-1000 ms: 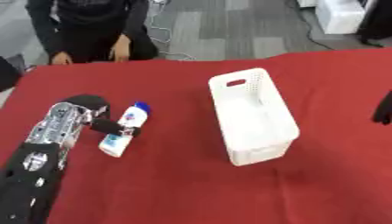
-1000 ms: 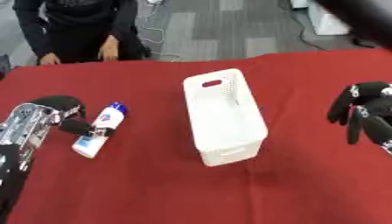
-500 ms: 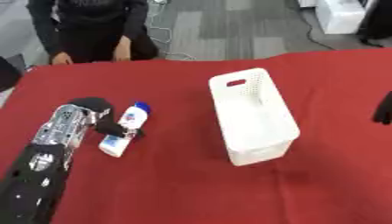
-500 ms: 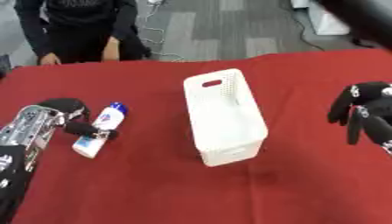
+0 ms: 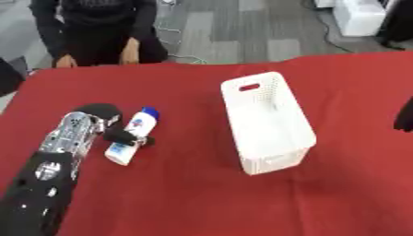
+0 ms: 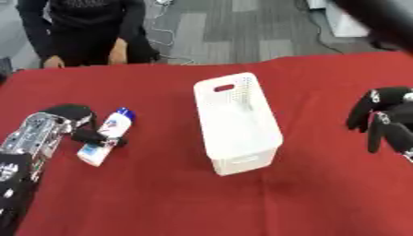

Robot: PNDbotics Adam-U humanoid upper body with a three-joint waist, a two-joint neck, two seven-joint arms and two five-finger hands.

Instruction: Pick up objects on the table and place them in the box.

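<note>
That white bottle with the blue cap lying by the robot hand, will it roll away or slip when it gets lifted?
The bottle lies on its side on the red tablecloth, so a nudge would probably roll it. It looks like smooth plastic, so it may slip. It seems small against the left robot hand, so it is likely light.

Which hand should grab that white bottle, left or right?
Left. The left hand is already at the bottle, while the right hand hangs beyond the white box.
</note>
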